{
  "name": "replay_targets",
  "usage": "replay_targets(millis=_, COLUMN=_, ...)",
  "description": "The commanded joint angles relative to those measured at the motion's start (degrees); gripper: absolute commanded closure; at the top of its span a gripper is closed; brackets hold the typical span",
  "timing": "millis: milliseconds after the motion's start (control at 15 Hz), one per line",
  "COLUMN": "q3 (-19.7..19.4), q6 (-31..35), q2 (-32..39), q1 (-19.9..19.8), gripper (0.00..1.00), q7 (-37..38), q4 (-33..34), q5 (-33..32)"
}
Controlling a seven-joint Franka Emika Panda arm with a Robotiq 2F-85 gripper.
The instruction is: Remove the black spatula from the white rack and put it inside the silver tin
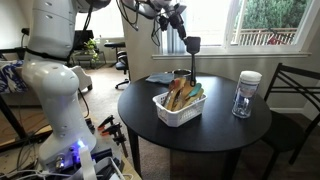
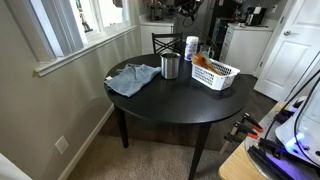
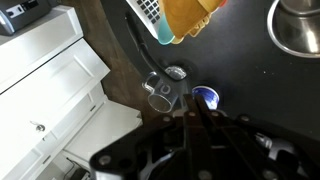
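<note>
- The hand hangs above the round black surface, meeting the wide head of the black spatula.
- The spatula stands upright, its thin handle pointing to 6 o'clock, toward the white rack.
- Brown wooden utensils and a teal utensil lean in the rack.
- A white-lidded clear jar stands at the rack's 3 o'clock.
- A blue cloth lies at its 11 o'clock.

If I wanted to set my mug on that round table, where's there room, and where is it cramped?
In an exterior view the widest bare stretch is the table's near half, in front of the blue cloth, silver tin and white rack. A smaller gap lies between rack and lidded jar. Crowded: the far side, where tin, jar and rack cluster.
</note>
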Motion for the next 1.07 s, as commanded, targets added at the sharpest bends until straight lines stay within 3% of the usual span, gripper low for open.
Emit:
replay_targets(millis=0, q3=1.65, q6=3.91, q2=-3.73, q1=0.12, gripper=0.99, q7=4.61, q4=-0.88, q5=0.24)
replay_targets(millis=333, q3=2.79, q6=11.22, q2=-7.76, q1=1.78, gripper=0.99, q7=9.48, q4=-1.63, q5=1.77)
replay_targets(millis=600, q3=4.11, q6=20.88, q2=-10.39, q1=2.79, gripper=0.99, q7=15.16, q4=-4.84, q5=2.41)
replay_targets(millis=1000, q3=4.1, q6=38.19, q2=-13.94, q1=2.05, gripper=0.99, q7=23.33, q4=-15.74, q5=3.51)
